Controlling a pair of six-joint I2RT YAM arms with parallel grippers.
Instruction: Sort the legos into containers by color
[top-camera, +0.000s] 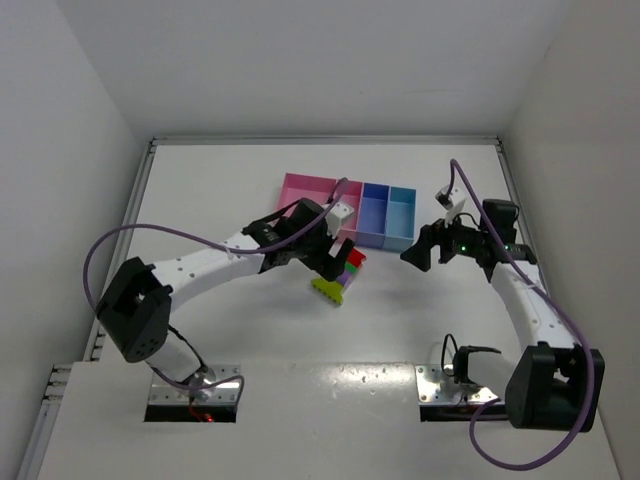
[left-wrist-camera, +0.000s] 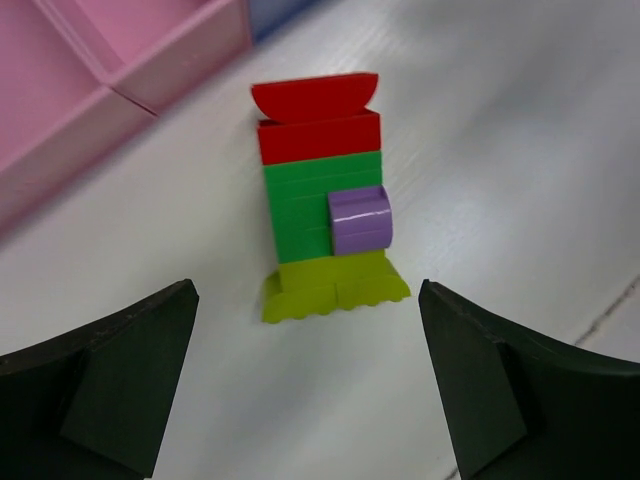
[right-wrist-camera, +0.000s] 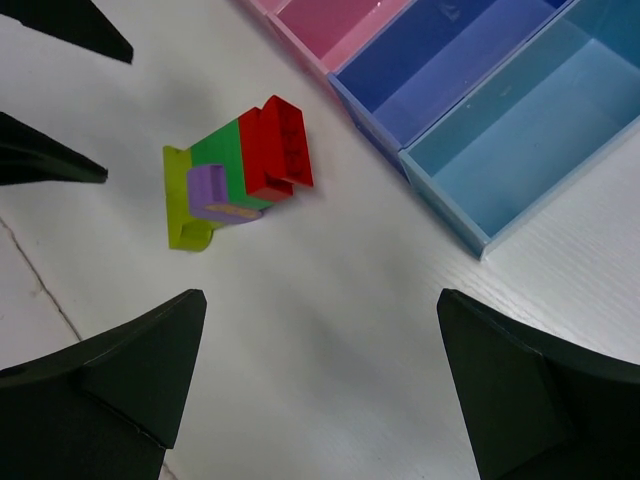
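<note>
A stack of legos (top-camera: 341, 275) lies on the table just in front of the containers. In the left wrist view it shows red bricks (left-wrist-camera: 318, 120), green bricks (left-wrist-camera: 300, 205), a purple brick (left-wrist-camera: 360, 221) and a yellow-green brick (left-wrist-camera: 333, 288). My left gripper (left-wrist-camera: 305, 400) is open and empty, hovering just short of the yellow-green end; it also shows in the top view (top-camera: 328, 258). My right gripper (right-wrist-camera: 320, 390) is open and empty, right of the stack (right-wrist-camera: 235, 170) and near the light blue bin (right-wrist-camera: 530, 130). The top view shows it too (top-camera: 418, 252).
The joined bins stand behind the stack: wide pink (top-camera: 305, 192), narrower pink (top-camera: 350, 190), dark blue (top-camera: 375, 213), light blue (top-camera: 401, 215). The bin parts in view hold nothing. The left gripper's fingers (right-wrist-camera: 55, 25) show in the right wrist view. White walls enclose the table.
</note>
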